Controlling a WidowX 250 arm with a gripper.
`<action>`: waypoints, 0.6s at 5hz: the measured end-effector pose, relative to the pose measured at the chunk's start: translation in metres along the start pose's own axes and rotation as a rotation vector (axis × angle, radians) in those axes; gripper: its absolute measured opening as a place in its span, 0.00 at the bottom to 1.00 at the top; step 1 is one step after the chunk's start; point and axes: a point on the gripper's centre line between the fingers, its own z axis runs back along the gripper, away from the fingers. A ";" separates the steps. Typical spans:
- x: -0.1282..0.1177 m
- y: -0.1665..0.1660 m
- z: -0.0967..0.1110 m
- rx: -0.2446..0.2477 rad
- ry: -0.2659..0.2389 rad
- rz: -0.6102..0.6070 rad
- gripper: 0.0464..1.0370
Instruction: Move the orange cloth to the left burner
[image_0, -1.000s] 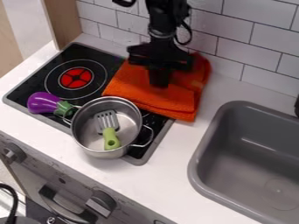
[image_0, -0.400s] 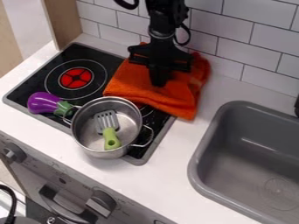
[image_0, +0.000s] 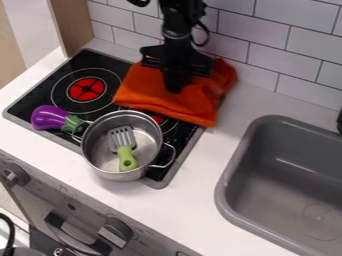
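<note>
One black gripper, pointing down over the back right of the stove, fingers closed on one orange cloth. Cloth count 1: bunched and creased, lying across the stove's back right part and onto the counter, right of the left burner and partly over the right burner. Burners 2, red showing at both. One black stove top with a grey rim.

Pot count 1: metal pot, upright at the front right of the stove, 2 loop handles, near the cloth's front edge. Spatula count 1: slotted grey head, green handle, spatula lying inside the pot, handle end toward the front. Eggplant count 1: purple eggplant on its side, front left of the stove, green end right by the pot's left handle.

One grey sink set in the counter at right. Front panel below: 2 knobs, 1 door handle between them. One wall of white tiles behind
</note>
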 end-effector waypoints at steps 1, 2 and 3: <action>0.007 0.035 -0.002 0.018 -0.001 0.023 0.01; 0.010 0.057 -0.003 0.039 -0.010 0.050 0.01; 0.015 0.071 -0.005 0.025 -0.007 0.072 0.01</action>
